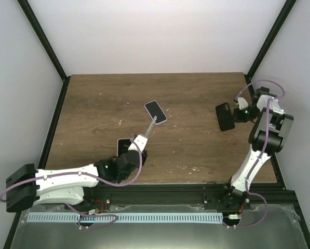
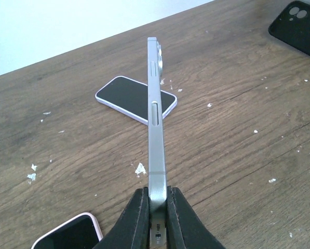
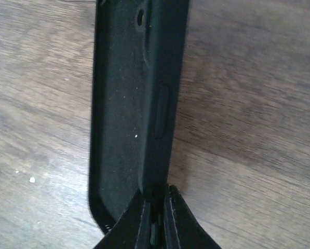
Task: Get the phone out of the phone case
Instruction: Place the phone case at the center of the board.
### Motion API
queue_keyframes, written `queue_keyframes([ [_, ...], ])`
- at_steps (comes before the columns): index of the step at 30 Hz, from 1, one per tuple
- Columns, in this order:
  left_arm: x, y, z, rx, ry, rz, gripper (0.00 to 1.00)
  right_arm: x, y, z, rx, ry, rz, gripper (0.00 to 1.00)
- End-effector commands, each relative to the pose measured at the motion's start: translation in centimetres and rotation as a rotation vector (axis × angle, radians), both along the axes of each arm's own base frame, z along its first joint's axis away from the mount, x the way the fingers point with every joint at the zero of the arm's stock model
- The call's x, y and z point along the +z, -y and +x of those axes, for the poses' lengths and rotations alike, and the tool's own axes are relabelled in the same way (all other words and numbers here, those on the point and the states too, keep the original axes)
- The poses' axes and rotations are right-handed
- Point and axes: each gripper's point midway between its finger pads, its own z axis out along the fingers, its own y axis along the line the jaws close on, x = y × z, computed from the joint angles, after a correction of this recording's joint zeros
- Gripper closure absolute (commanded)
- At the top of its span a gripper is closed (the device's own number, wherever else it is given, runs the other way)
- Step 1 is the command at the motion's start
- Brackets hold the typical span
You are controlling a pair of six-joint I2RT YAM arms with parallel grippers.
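Holding bare silver phone (image 2: pixel 156 119) in left gripper (image 1: pixel 140 139), pinched by its bottom end, fingers (image 2: pixel 136 220) shut hard on front and back faces. Sticks straight out past the fingertips, edge-on to wrist camera, side buttons facing up, raised off the table (image 1: pixel 92 114). Gripping black phone case (image 3: pixel 129 104) in right gripper (image 1: pixel 237 115), clamped tight on one edge near a corner, fingers (image 3: pixel 180 223) either side of the wall. Extends forward from fingertips, hollow side left in wrist view. Keeps phone and phone case well apart: centre-left versus far right. Also seeing lavender-cased phone (image 1: pixel 156 111) flat, screen up, just past held phone's tip, and pink-cased phone (image 2: pixel 69 233) flat beside left gripper.
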Motion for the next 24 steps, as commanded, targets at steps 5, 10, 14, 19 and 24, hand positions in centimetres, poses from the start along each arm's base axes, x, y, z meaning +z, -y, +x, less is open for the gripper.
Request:
queue_keyframes([
  [5, 3.1, 0.9, 0.4, 0.013, 0.049, -0.036, 1.0, -1.5, 0.8, -0.2, -0.023, -0.059, 0.056, 0.82],
  [10, 2.5, 1.0, 0.5, 0.021, 0.043, -0.021, 1.0, 1.1, 2.7, 0.4, -0.102, 0.017, -0.003, 0.68],
  [14, 2.0, 1.6, 0.8, 0.029, 0.035, 0.008, 1.0, 3.5, 2.4, -0.4, -0.132, 0.078, -0.009, 0.63],
  [19, 1.2, 2.8, 1.4, 0.041, 0.018, 0.075, 1.0, 6.5, -0.6, -1.9, -0.115, 0.136, 0.115, 0.64],
  [24, -0.2, 4.4, 2.1, 0.055, -0.015, 0.145, 1.0, 10.6, -4.3, -3.3, -0.094, 0.26, 0.294, 0.64],
])
